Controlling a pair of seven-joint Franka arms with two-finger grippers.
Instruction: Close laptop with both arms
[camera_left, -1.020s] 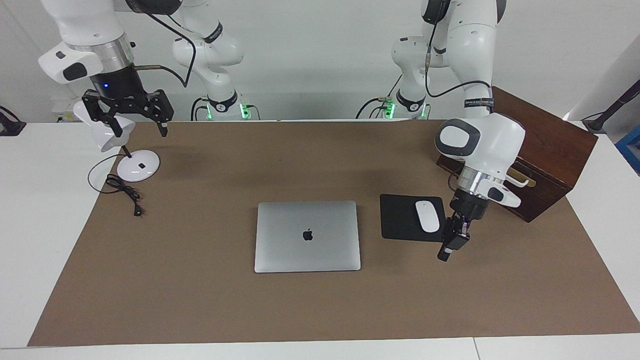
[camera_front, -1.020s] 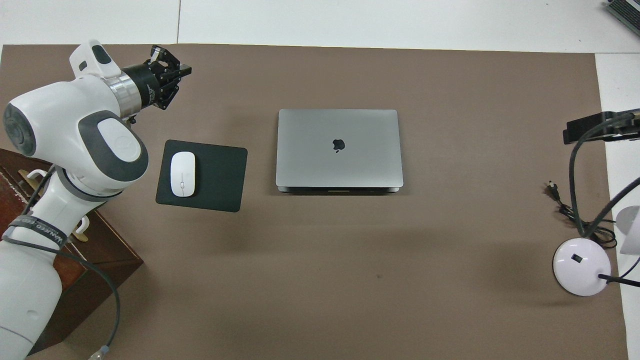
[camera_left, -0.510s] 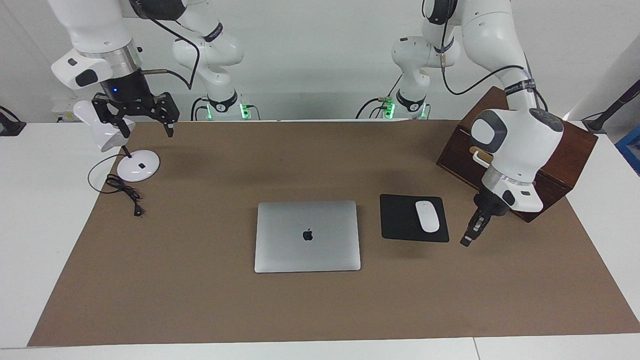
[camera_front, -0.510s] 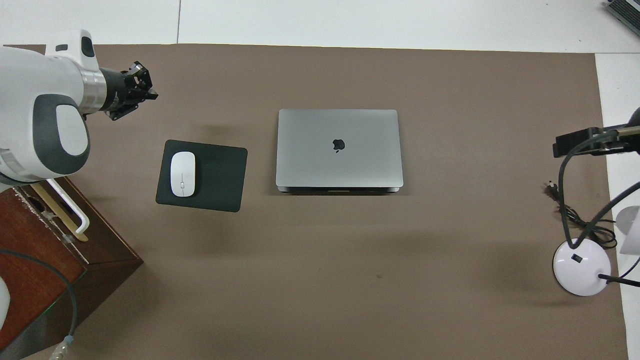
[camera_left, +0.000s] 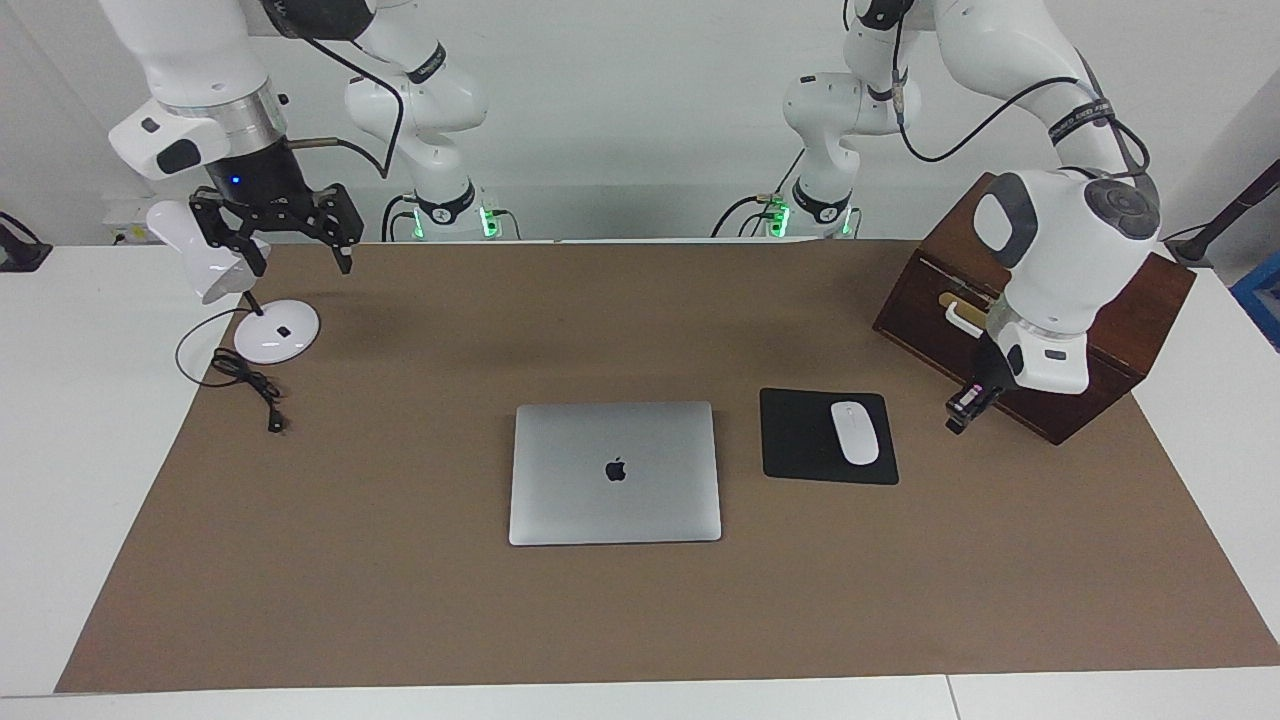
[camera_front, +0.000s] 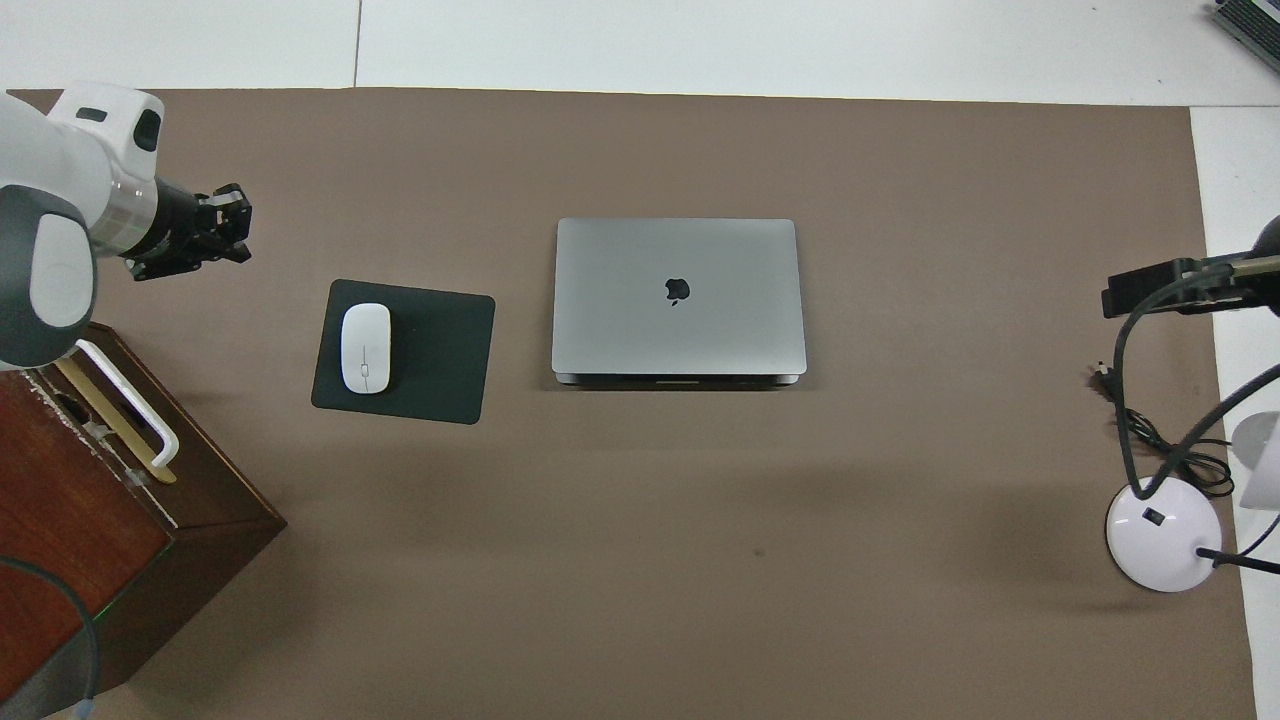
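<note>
One silver laptop lies shut on the table, dark logo up, beside the mouse pad — left pincer closed, empty, by the wooden box; right pincer spread, empty, over the lamp.

- Facing view: high across the table, looking down toward both arm bases, far enough to take in the whole mat.
- Overhead view: high above the robots' end, steeply down, forward.
- Shared: mat, laptop, mouse pad, lamp, box.
</note>
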